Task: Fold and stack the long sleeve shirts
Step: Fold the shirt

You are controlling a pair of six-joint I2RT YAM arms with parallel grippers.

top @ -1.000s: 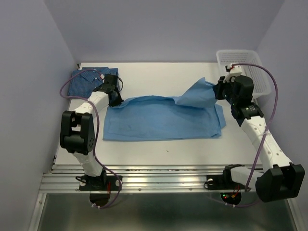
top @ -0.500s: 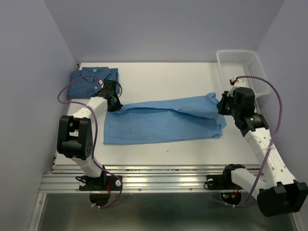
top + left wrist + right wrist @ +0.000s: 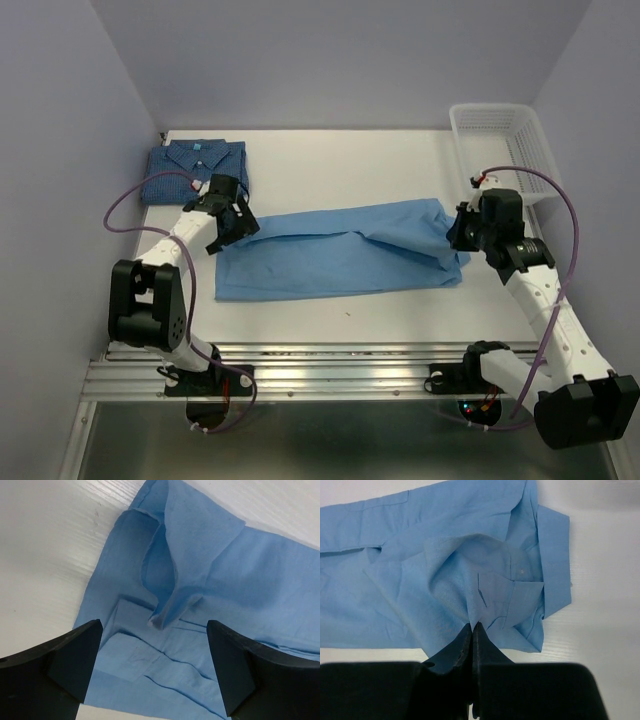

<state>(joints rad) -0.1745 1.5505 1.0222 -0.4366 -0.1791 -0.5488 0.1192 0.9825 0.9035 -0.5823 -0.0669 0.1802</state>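
Between right gripper (image 3: 472, 630) tips, light-blue shirt (image 3: 420, 555) fold

The plain shirt (image 3: 330, 255) is sky-blue; the checked shirt (image 3: 175, 165), darker blue.

The light blue shirt (image 3: 250, 575) is seen spread on the white table (image 3: 50, 540), framed by the widely parted fingers of the left gripper (image 3: 152, 630).

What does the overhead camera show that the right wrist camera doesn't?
Only the overhead view shows the folded darker-blue checked cloth shirt, the white plastic mesh basket and the open left gripper. Only the right wrist view shows, close up, cloth pinched in the shut right gripper. Both show the plain light sky-blue cloth shirt lying on the white table.
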